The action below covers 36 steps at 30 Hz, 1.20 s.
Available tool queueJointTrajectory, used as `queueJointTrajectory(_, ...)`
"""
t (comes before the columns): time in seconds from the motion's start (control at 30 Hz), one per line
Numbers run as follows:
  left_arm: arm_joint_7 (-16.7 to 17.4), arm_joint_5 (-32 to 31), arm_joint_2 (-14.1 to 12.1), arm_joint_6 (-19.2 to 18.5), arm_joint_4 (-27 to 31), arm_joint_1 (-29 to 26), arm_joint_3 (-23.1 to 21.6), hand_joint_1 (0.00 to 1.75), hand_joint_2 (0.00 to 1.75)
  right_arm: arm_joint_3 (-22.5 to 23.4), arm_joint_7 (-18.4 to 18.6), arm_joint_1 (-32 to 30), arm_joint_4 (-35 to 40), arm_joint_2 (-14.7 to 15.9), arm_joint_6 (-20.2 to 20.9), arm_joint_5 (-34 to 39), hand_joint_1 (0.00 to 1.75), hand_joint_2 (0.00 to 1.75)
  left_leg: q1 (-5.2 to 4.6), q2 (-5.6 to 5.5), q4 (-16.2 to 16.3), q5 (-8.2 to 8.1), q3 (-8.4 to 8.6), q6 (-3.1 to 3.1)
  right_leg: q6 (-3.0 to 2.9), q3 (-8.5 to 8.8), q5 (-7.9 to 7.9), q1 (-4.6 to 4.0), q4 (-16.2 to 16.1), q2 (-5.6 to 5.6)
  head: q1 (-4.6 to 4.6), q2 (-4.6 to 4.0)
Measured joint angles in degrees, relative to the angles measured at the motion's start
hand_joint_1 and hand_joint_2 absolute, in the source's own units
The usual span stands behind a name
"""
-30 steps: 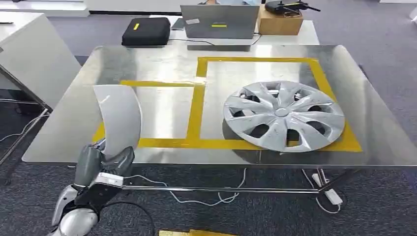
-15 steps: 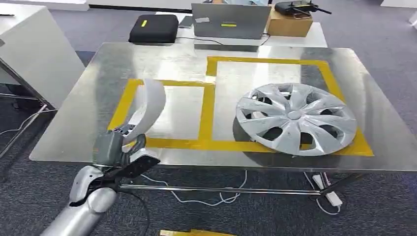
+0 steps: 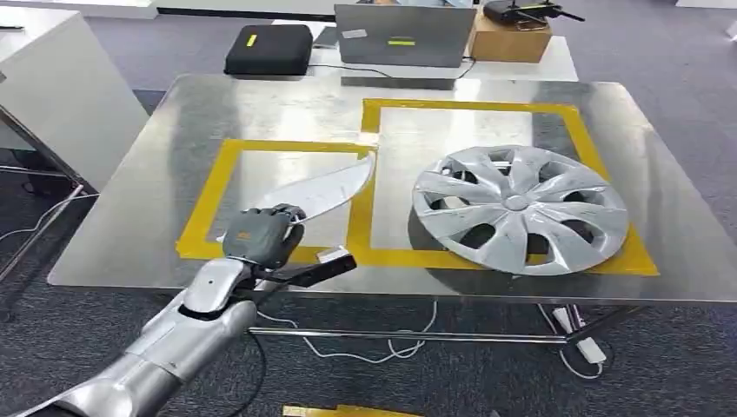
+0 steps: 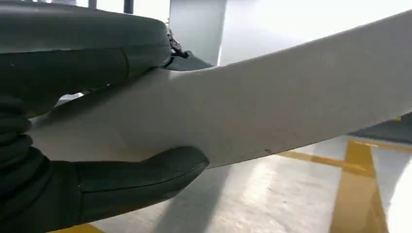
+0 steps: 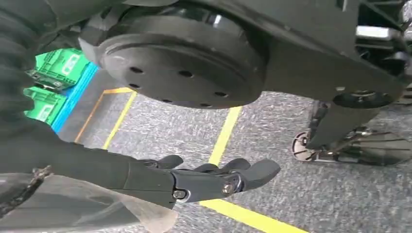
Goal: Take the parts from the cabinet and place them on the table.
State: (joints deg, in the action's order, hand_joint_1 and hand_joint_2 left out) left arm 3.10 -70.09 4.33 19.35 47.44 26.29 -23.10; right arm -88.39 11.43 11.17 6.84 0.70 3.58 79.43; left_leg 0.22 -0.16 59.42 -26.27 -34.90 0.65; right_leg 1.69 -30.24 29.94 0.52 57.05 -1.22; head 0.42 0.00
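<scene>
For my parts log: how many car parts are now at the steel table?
2. A silver hubcap lies in the right taped square; a curved grey trim panel is held by the left hand over the left square.

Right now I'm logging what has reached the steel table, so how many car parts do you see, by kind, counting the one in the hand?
Hubcap, lying in the larger taped box on the table: 1
Curved grey trim panel, held by the left hand over the smaller taped box: 1
Total: 2
</scene>
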Motion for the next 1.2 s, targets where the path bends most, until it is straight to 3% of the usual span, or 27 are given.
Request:
queueJointTrajectory(0.07, 0.0, -0.2, 1.0, -0.6, -2.5, 1.4, -0.9, 1.75, 1.75, 0.0, 0.0, 0.2, 0.1, 0.0, 0.1, -0.3, 0.0, 1.75, 0.0, 0.0, 0.0, 0.0, 0.0, 0.0, 0.0, 0.0, 0.0, 0.0, 0.0, -0.02, 0.0, 0.0)
queueJointTrajectory(0.1, 0.0, -0.2, 1.5, -0.8, -3.8, 2.1, -1.3, 0.0, 1.75, 0.0, 0.0, 0.2, 0.2, -0.1, 0.2, -0.4, 0.0, 0.0, 0.0, 0.0, 0.0, 0.0, -0.01, 0.0, 0.02, 0.0, 0.02, 0.0, 0.0, -0.01, 0.0, 0.0)
queueJointTrajectory(0.5, -0.1, -0.3, 4.9, 1.2, -10.3, 5.7, -3.2, 0.0, 1.75, -0.1, 0.0, 0.2, 0.3, -0.1, 0.2, -1.8, 0.0, 0.0, -0.01, -0.01, 0.0, -0.02, -0.01, 0.0, 0.1, 0.0, 0.08, 0.01, 0.0, 0.0, -0.02, 0.0)
queueJointTrajectory(0.53, 0.0, -0.2, 5.2, 1.8, -10.4, 5.8, -3.3, 0.0, 0.0, -0.1, 0.0, 0.3, 0.3, -0.1, 0.2, -1.8, 0.0, 0.0, -0.01, -0.01, 0.0, -0.02, -0.02, 0.0, 0.1, 0.01, 0.08, 0.01, 0.0, 0.0, -0.02, 0.0)
queueJointTrajectory(0.63, -1.0, 1.5, 5.7, 3.3, -10.7, 6.0, -3.3, 0.0, 0.0, -0.1, 0.0, 0.2, 0.3, -0.1, 0.0, -1.7, 0.0, 0.0, -0.01, -0.01, 0.0, -0.02, -0.01, 0.0, 0.1, 0.01, 0.08, 0.01, 0.0, 0.0, -0.04, 0.0)
queueJointTrajectory(0.77, -8.1, 10.2, 6.0, 4.3, -7.1, 3.3, -2.9, 0.0, 0.0, -0.1, 0.0, -0.3, 0.3, -0.1, -0.3, -0.6, 0.0, 0.0, -0.02, -0.01, 0.0, -0.04, -0.01, 0.0, 0.1, 0.03, 0.11, 0.01, 0.0, -0.01, -0.04, 0.0)
queueJointTrajectory(0.93, -13.9, 19.7, 4.7, 3.9, 7.1, -5.8, -2.8, 0.0, 0.0, 0.2, 0.0, -2.4, 0.3, -0.1, -0.8, 1.6, 0.0, 0.0, -0.03, -0.01, 0.0, -0.22, 0.0, 0.05, 0.16, 0.06, 0.3, 0.02, 0.0, 0.0, 0.0, 0.0)
queueJointTrajectory(1.07, -18.7, 28.3, 2.0, 3.9, 21.5, -14.8, -2.5, 0.0, 0.0, 0.8, 0.0, -3.8, 0.3, -0.1, -0.8, 3.4, 0.0, 0.0, -0.02, 0.0, 0.0, -0.35, 0.03, -0.02, 0.12, 0.06, 0.45, 0.01, 0.0, -0.05, 0.0, 0.0)
queueJointTrajectory(1.1, -20.0, 30.0, 1.2, 3.9, 25.2, -17.4, -2.3, 0.0, 0.0, 1.1, 0.0, -4.0, 0.3, -0.1, -0.8, 3.8, 0.0, 0.0, -0.21, 0.0, 0.2, -0.63, 0.01, 0.2, 0.26, 0.12, 0.36, 0.19, -0.4, -0.05, -0.04, 0.0)
queueJointTrajectory(1.13, -21.3, 31.7, 0.4, 3.9, 28.4, -19.6, -1.9, 0.0, 0.0, 1.4, 0.0, -4.2, 0.3, -0.2, -0.8, 4.0, 0.0, 0.0, -0.35, -0.05, -0.1, -0.68, 0.2, 0.99, 0.79, 0.35, 0.22, 0.34, -0.7, -0.03, -0.02, 0.0)
queueJointTrajectory(1.17, -22.7, 33.3, -0.4, 3.8, 31.5, -21.7, -1.3, 0.0, 0.0, 1.6, 0.0, -4.4, 0.3, -0.2, -0.8, 4.3, 0.0, 0.0, -0.34, 0.02, -1.1, -0.24, 0.81, 1.38, 1.1, 0.81, 0.07, 0.18, -1.3, -0.09, -0.13, 0.0)
queueJointTrajectory(1.2, -23.8, 34.9, -0.8, 3.6, 34.4, -23.8, -0.6, 0.0, 0.0, 1.8, 0.1, -4.5, 0.3, -0.1, -0.9, 4.5, 0.0, 0.0, 0.3, 0.32, -2.7, 0.62, 1.91, 1.52, 0.94, 0.64, 0.63, 0.29, -0.9, 0.14, -0.02, 0.0)
